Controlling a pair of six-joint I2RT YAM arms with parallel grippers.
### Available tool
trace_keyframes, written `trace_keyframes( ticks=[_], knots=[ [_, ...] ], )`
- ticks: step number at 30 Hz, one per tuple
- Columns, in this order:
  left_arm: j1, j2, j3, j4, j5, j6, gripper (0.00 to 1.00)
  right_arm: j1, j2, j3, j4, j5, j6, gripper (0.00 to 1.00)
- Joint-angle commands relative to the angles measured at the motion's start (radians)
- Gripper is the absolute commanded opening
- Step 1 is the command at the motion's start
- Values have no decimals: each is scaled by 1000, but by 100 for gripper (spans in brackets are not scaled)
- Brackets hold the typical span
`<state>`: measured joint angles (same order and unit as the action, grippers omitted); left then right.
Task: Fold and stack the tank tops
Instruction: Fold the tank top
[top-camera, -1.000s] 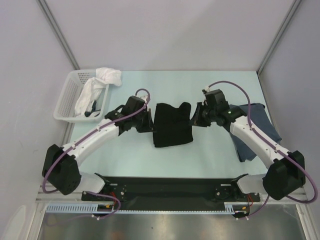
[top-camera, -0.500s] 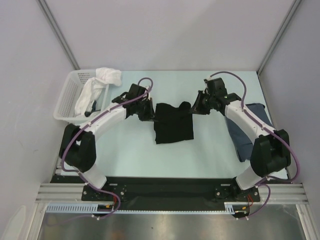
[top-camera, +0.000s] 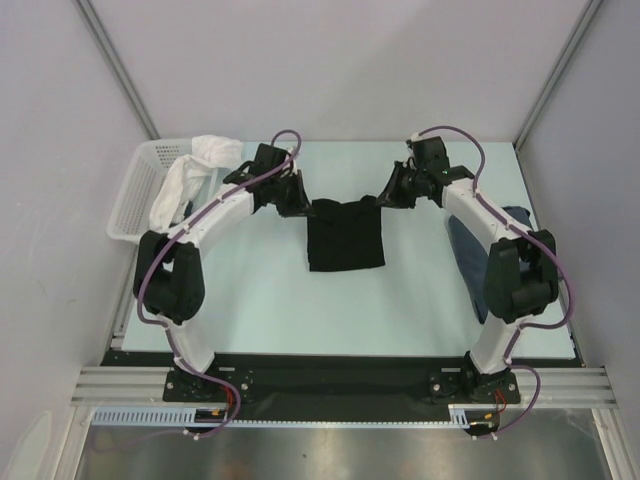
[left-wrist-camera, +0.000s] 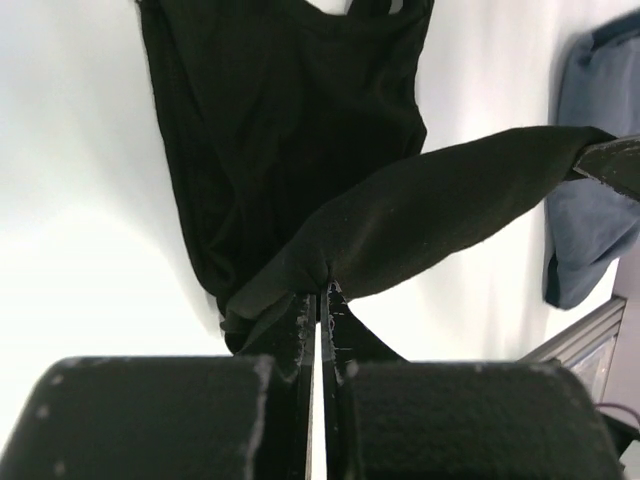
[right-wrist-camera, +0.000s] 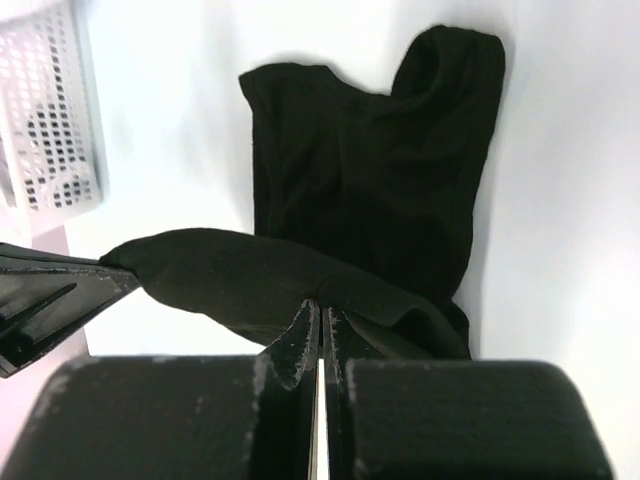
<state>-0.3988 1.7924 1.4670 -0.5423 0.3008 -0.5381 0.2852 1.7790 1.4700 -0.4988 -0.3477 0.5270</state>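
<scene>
The left gripper (top-camera: 298, 204) and right gripper (top-camera: 389, 196), jaws clamped tight on fabric, hold the far left and far right corners of the plain black cloth tank top (top-camera: 345, 245)

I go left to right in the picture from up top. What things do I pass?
basket → left gripper → black top → right gripper → blue top
</scene>
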Motion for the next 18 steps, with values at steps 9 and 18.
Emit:
trace_keyframes(
  ticks=[9, 18],
  knots=[
    [61, 217, 223, -2, 31, 23, 0, -32, 216, 239, 19, -25, -15, 0],
    [115, 469, 455, 36, -18, -20, 52, -83, 477, 397, 160, -36, 31, 66]
  ],
)
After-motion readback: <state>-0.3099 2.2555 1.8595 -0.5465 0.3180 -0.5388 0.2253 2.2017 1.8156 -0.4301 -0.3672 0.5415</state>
